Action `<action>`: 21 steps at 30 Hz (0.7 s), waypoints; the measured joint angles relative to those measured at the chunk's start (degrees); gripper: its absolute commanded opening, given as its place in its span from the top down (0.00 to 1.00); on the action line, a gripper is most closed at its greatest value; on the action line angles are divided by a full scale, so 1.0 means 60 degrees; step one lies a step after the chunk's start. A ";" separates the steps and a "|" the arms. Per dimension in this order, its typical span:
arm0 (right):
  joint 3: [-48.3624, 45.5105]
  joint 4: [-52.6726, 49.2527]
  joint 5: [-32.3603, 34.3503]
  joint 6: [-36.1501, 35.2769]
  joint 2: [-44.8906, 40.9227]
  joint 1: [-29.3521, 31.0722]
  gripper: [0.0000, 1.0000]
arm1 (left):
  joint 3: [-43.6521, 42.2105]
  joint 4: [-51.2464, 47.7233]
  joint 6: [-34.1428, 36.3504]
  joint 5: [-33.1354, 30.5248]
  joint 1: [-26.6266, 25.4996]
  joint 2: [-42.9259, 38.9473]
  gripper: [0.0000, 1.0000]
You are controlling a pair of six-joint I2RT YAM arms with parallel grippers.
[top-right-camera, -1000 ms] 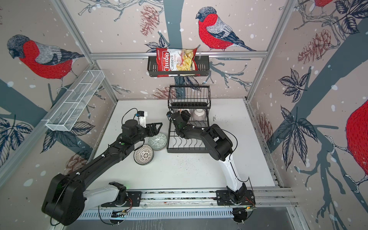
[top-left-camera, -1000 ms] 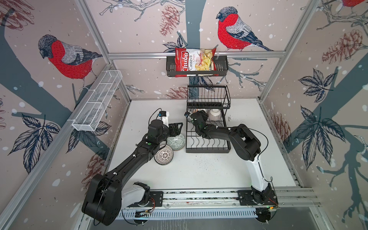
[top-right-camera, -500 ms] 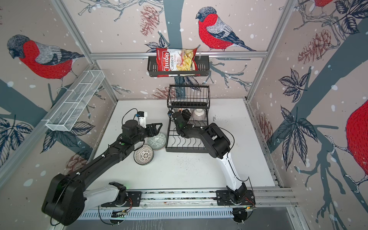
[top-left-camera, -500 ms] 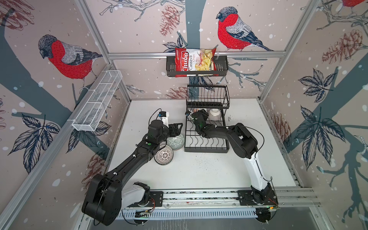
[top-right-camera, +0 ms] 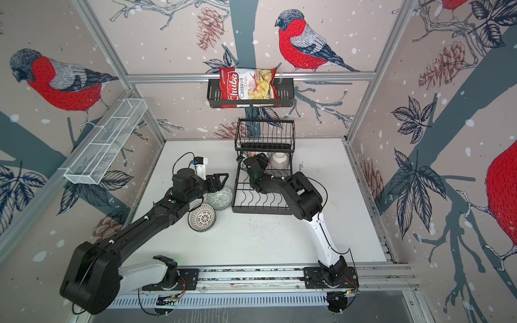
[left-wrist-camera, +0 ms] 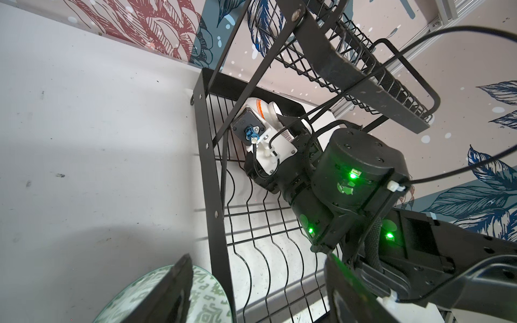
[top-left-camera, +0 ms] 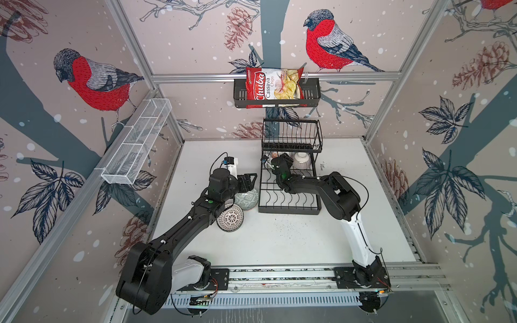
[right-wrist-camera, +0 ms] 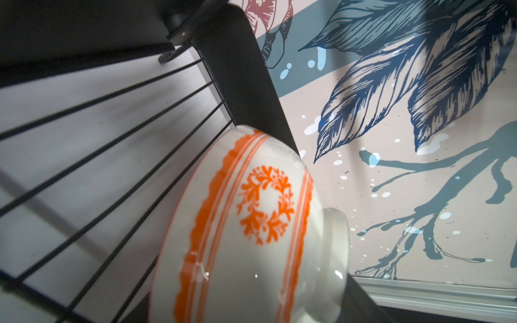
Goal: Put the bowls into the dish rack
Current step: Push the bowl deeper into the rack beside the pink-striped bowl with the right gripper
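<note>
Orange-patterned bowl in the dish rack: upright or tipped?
Tipped on its side: the orange-patterned bowl shows its wall and foot ring side-on, rim toward the dish rack wires.

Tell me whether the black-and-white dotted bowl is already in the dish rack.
No, the dotted bowl lies on the table outside the dish rack, to its left in a top view, next to the grey-green bowl.

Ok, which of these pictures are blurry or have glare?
Right wrist view: the orange bowl sits so close its foot goes soft, with glints, and the dish rack wires smear. Left wrist view: the left gripper is out of focus. Both top views: sharp, evenly lit.
</note>
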 measured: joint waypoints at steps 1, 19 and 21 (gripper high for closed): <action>0.0018 0.0029 -0.0011 0.0007 0.0029 -0.0004 0.24 | 0.0004 0.0000 0.0000 0.0004 0.0000 0.0004 0.27; 0.0095 -0.0106 -0.0324 0.1027 0.0007 -0.0113 0.12 | 0.0004 -0.0011 0.0000 0.0004 0.0000 0.0098 0.27; 0.0076 -0.0186 -0.0357 0.1122 -0.0044 -0.0117 0.11 | 0.0004 -0.0011 0.0000 0.0007 0.0000 0.0109 0.27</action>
